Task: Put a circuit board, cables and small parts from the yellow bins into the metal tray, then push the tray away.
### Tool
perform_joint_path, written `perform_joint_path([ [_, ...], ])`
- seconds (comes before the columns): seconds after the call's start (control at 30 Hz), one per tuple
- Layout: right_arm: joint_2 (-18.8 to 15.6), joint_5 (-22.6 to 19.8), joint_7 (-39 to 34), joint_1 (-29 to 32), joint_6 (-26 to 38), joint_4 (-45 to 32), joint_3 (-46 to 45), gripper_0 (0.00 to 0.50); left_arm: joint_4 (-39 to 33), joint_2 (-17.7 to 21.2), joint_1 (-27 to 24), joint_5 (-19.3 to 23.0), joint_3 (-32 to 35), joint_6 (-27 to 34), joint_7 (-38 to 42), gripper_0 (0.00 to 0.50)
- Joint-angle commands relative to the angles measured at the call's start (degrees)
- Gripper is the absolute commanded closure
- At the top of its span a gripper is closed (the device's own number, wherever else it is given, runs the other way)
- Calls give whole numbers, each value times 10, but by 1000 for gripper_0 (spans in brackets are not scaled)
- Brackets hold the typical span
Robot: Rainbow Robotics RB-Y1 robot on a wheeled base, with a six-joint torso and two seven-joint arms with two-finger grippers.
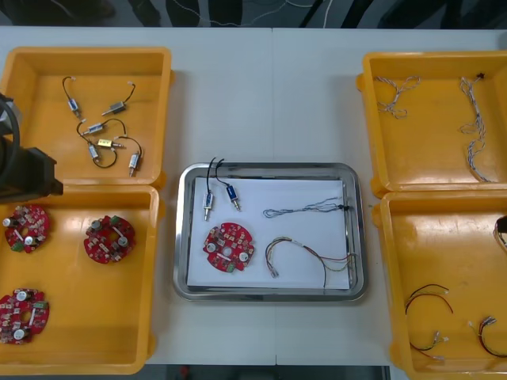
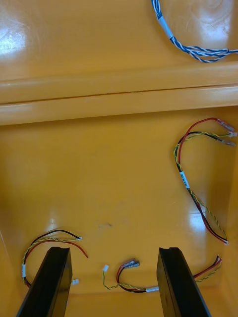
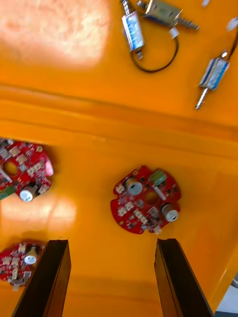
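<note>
- Tray (image 1: 181, 237) is loaded: 1 board (image 1: 229, 247), 2 small parts (image 1: 208, 204), 2 cables (image 1: 346, 207); loading is judged done.
- Left gripper (image 3: 111, 242) is held released, empty, over board bin (image 3: 208, 247); right gripper (image 2: 114, 250) likewise over cable bin (image 2: 99, 173).
- Next: tray is to be pushed away, w/ fingers set vs. its near rim.

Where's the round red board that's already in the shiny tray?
In the front view, the circuit board lies in the near left corner of the metal tray, just below two small metal parts and left of the red and yellow cable.
</note>
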Motion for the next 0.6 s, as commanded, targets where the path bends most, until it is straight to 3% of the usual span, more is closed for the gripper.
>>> perform_joint_path([
  [0.03,-15,-4,-30,5,4,-17,-18,0,-34,27,53,4,39,4,-37,0],
  [0.3,-15,-4,-29,5,4,-18,-18,0,-40,27,98,3,64,4,-96,0],
  [0.6,-15,-5,-30,5,4,-18,-18,0,-38,29,104,6,65,-18,-113,0],
])
